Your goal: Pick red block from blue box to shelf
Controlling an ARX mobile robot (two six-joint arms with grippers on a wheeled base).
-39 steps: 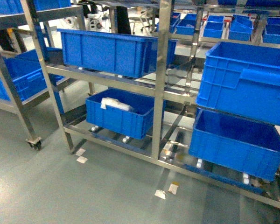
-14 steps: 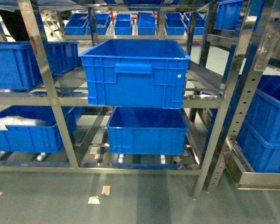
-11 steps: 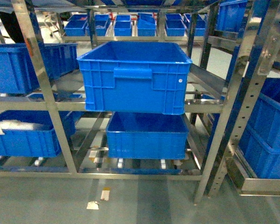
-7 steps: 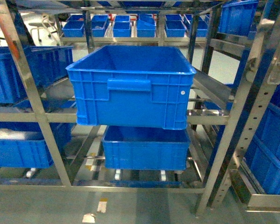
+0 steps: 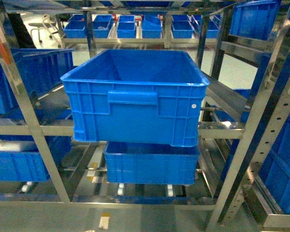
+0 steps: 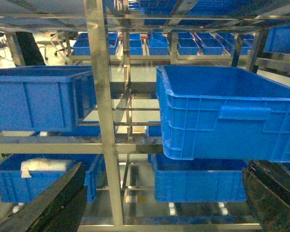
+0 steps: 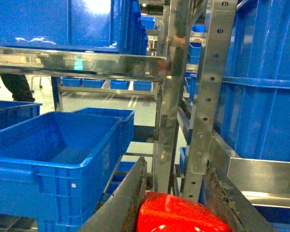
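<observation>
The red block (image 7: 176, 213) sits clamped between the two fingers of the right gripper (image 7: 176, 205), held in front of the shelf (image 5: 34, 130). One red block shows. The left gripper (image 6: 159, 203) is spread wide, its two fingers empty. In the head view, two dark blue crates stack at the shelf's middle: the upper crate (image 5: 135, 99) and the lower crate (image 5: 152, 162).

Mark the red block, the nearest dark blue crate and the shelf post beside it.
red block (image 7: 180, 213): right wrist view, its glossy top face between the gripper fingers.
dark blue crate (image 5: 134, 107): head view, front wall at the handle.
shelf post (image 5: 258, 142): head view, perforated upright at the crate's right.
</observation>
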